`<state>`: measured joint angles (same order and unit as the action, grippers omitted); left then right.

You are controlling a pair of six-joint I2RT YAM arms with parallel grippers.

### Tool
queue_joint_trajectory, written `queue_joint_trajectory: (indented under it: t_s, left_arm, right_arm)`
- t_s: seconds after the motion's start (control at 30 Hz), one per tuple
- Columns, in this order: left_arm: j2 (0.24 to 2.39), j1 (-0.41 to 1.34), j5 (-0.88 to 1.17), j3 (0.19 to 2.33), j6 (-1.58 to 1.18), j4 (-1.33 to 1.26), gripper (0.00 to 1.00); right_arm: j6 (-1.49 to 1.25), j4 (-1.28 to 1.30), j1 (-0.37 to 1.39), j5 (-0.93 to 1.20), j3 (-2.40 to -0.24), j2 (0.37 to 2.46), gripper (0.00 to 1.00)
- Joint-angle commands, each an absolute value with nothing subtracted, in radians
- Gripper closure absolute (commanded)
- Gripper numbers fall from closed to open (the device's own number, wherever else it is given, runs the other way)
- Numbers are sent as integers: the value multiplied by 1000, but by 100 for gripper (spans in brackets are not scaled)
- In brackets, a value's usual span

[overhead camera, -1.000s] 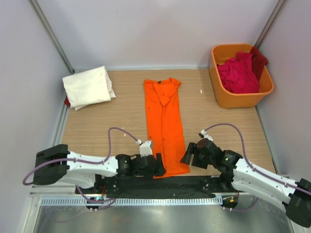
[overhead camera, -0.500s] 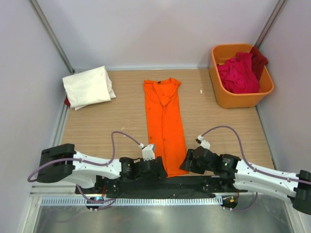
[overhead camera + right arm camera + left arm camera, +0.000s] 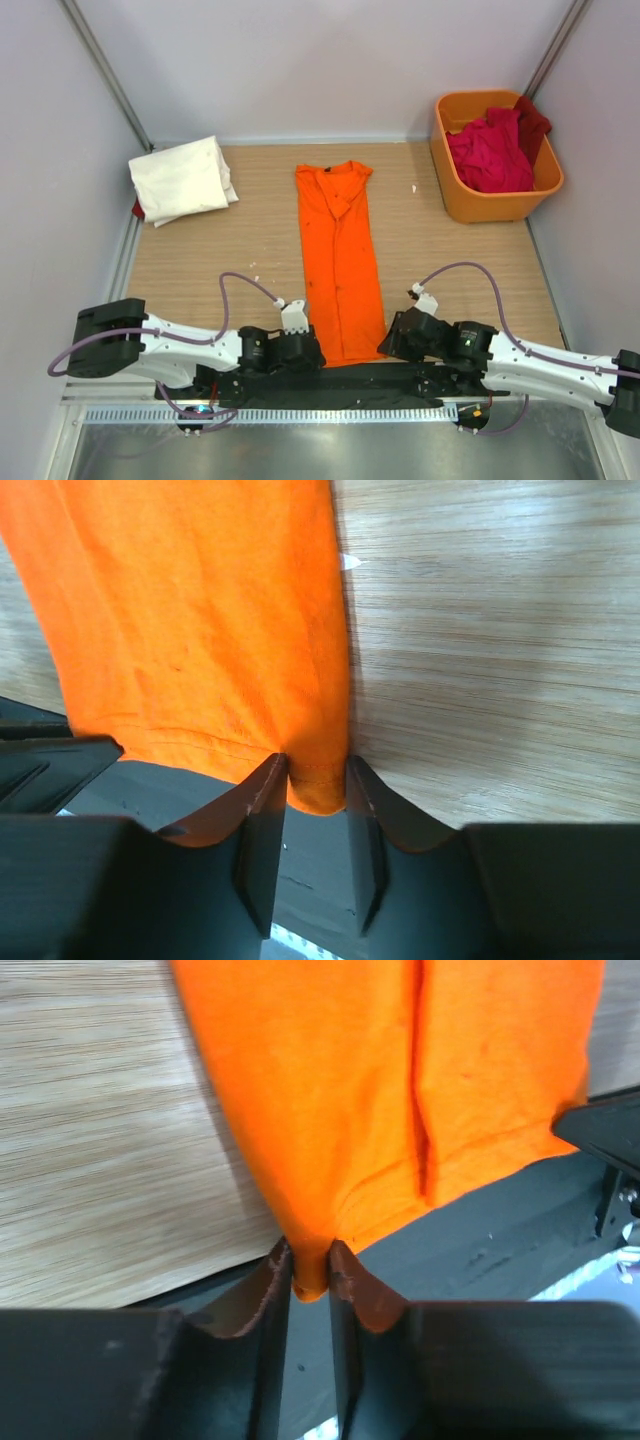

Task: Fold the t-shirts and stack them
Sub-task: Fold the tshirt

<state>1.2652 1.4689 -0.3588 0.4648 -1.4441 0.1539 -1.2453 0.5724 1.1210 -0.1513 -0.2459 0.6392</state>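
Now grippers (image 3: 310,1270) (image 3: 316,775) on orange t-shirt (image 3: 338,250) hem

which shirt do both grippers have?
The bright orange t-shirt, flat mid-table, its near hem corners pinched. The cream one sits folded far left; crimson ones are in the tub.

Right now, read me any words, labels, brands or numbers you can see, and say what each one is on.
None: no readable text shows in any view. The orange t-shirt, the cream-white t-shirt, the crimson t-shirts and the orange tub all look plain, with no print or label visible.
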Motion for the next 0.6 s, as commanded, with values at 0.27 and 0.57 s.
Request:
queue_joint_trajectory:
  t_s: [0.27,0.57]
  left_arm:
    - [1259,1518,-425,503,-1453,326,100]
    - [1163,1600,-570,830,-1463,874,100]
  right_arm:
    - [-1267,600,1147,-170,-225,646,98]
    - [-1241,762,1215,-294,-515,662,99]
